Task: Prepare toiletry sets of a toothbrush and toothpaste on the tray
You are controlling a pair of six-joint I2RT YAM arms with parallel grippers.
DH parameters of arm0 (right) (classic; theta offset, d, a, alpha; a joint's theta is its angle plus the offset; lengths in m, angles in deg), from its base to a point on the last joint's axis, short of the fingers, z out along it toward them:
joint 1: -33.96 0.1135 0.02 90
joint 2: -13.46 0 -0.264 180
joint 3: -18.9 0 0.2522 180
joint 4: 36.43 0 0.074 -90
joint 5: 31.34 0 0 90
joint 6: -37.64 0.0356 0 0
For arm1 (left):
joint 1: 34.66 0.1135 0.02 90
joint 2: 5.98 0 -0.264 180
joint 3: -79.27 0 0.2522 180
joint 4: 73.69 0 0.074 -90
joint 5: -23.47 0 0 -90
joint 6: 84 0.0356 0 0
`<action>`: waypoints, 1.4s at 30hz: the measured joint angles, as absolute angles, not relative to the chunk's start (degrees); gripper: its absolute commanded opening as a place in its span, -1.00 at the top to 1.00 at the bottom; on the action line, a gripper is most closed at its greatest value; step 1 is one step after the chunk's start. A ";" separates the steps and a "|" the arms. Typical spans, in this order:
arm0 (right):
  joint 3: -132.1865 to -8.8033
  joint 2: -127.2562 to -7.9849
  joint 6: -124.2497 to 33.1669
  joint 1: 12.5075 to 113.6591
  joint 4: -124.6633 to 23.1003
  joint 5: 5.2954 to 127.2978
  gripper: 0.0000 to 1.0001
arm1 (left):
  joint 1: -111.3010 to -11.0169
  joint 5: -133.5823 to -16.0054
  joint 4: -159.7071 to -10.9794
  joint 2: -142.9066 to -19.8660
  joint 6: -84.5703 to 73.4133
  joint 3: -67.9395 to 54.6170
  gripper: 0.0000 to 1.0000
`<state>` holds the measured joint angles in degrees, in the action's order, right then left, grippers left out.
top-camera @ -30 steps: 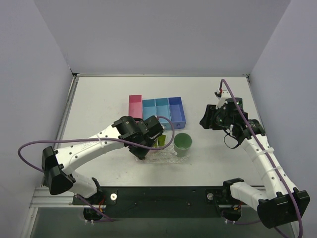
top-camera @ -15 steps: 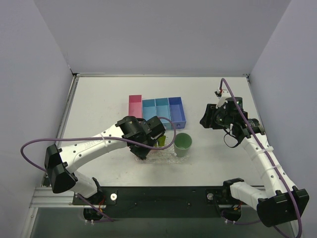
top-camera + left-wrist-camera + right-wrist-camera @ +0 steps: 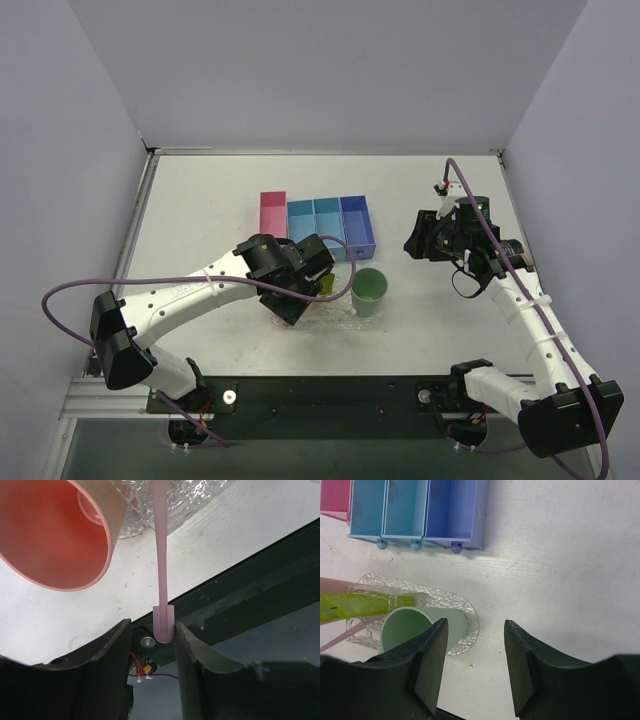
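The pink toothbrush (image 3: 161, 555) has its handle end between my left gripper's (image 3: 152, 629) jaws. It touches the right finger, with a gap to the left one, so the gripper is open. The brush reaches out over the clear bumpy tray (image 3: 190, 500), beside a pink cup (image 3: 55, 535). In the top view the left gripper (image 3: 296, 300) is low over the tray's (image 3: 335, 318) left end. A yellow-green toothpaste tube (image 3: 355, 606) pokes out by the pink cup (image 3: 330, 585). My right gripper (image 3: 475, 630) is open and empty, high to the right of the tray (image 3: 474, 622).
A green cup (image 3: 369, 290) stands on the tray's right end; it also shows in the right wrist view (image 3: 410, 630). A row of pink and blue bins (image 3: 318, 225) sits just behind the tray. The table's dark front edge lies close in front of the left gripper.
My left arm has stayed over the tray's left end. The right arm has not moved.
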<state>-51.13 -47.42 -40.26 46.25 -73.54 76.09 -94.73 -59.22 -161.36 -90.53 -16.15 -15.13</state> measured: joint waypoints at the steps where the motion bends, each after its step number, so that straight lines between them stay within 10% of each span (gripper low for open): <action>1: -51.13 -47.42 -40.26 46.25 -73.54 76.09 0.11 | -94.73 -59.22 -161.33 -90.56 -16.15 -15.13 -0.04; 16: -51.09 -47.42 -40.24 45.94 -73.54 76.13 0.01 | -94.73 -59.24 -159.19 -89.94 -15.58 -15.09 -0.55; 32: -51.09 -47.42 -39.76 45.64 -73.54 77.62 -0.08 | -93.57 -59.18 -151.41 -83.15 -13.33 -11.37 -0.62; 42: -51.09 -46.94 -37.68 42.21 -73.52 78.03 -0.08 | -76.44 -61.63 -140.20 -74.18 -12.68 -2.59 -0.66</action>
